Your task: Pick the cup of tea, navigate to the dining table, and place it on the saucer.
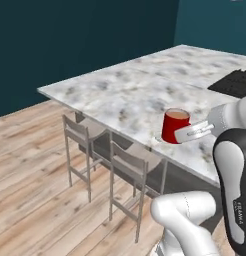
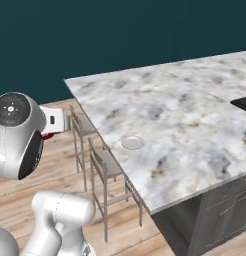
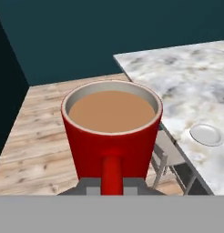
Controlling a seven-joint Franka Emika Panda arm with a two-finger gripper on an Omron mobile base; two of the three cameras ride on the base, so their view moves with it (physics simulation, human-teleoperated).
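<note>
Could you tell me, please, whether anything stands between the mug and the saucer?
Nothing visible does. The gripper holds the mug beside the table, and the saucer lies bare near the table's edge.

One cup [image 1: 175, 125], one saucer [image 2: 132, 142], two stools [image 1: 80, 131]

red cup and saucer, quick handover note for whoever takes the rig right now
Hand: shut on the cup, gripping its handle; cup upright, tea inside.
Saucer: bare, near the table edge above the stools.
Done: cup picked, base at the table.
Left: the right base view shows the cup off the table's edge, not yet over the saucer. Carry it across, set it down, open.
</note>
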